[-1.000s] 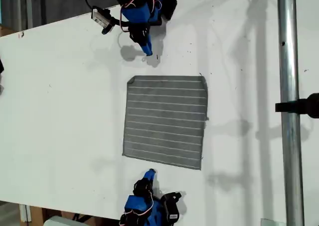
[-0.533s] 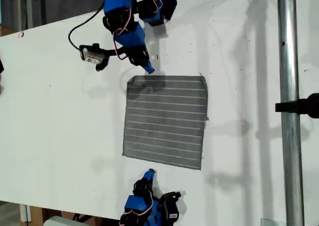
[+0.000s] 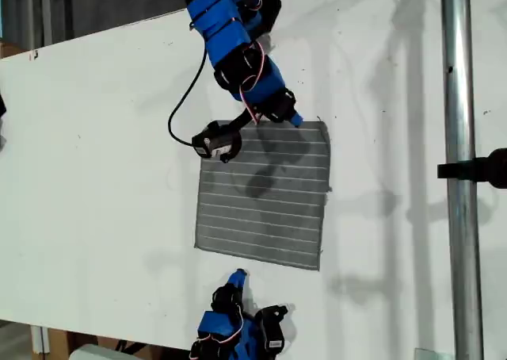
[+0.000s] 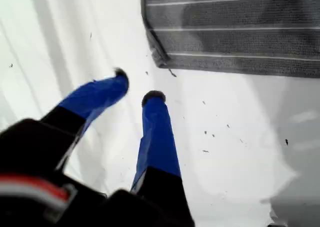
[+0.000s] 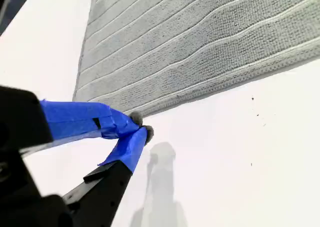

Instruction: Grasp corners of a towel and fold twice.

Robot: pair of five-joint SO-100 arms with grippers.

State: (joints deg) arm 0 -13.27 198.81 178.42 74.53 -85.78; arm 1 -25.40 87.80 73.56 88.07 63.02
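Observation:
The grey striped towel (image 3: 265, 209) lies flat on the white table (image 3: 95, 178). My first gripper (image 3: 295, 120) hangs at the towel's top edge in the exterior view, near its top right corner (image 3: 323, 124). In the first wrist view that gripper (image 4: 137, 85) is open by a small gap over bare table, with a towel (image 4: 235, 32) corner (image 4: 152, 57) just ahead. My second gripper (image 3: 238, 276) rests just below the towel's bottom edge. It is shut (image 5: 141, 126) on nothing, its tips beside the towel's (image 5: 200, 52) hem, with a corner (image 5: 77, 94) off to one side.
A metal pole (image 3: 458, 170) with a black clamp (image 3: 479, 170) runs down the exterior view's right. The first arm's black camera (image 3: 215, 142) and its cable hang over the towel's top left part. The table's edge runs along the exterior view's top left.
The first arm swung from beyond the towel's top left corner down and to the exterior view's right, reaching the top edge near the top right corner. The second arm has not moved.

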